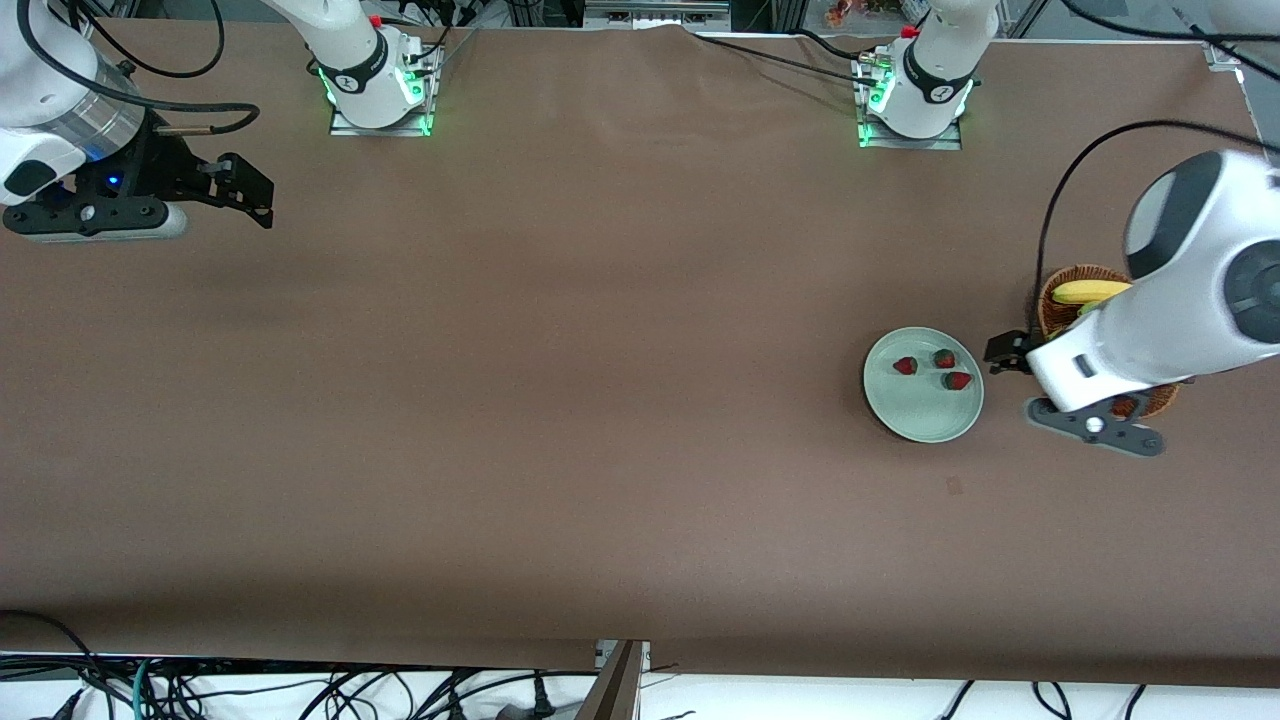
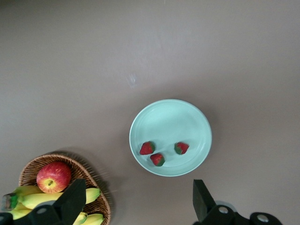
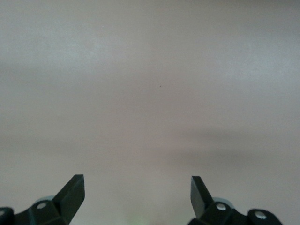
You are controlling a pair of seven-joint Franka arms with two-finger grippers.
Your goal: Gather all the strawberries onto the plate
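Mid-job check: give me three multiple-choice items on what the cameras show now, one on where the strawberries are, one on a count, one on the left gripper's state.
1. Where are the strawberries?
A. In the wicker basket
B. On the pale green plate
C. On the bare table

2. How many strawberries show on the plate?
A. One
B. Two
C. Three

3. What is the left gripper doing?
A. Open, holding nothing
B. Shut on a strawberry
C. Shut on the apple

Answers:
1. B: all the berries lie inside the plate's rim, in the part of it farther from the front camera.
2. C: the front and left wrist views each show three red berries.
3. A: its fingers stand wide apart with nothing between them, up beside the plate by the basket. The right gripper waits open at the right arm's end of the table.
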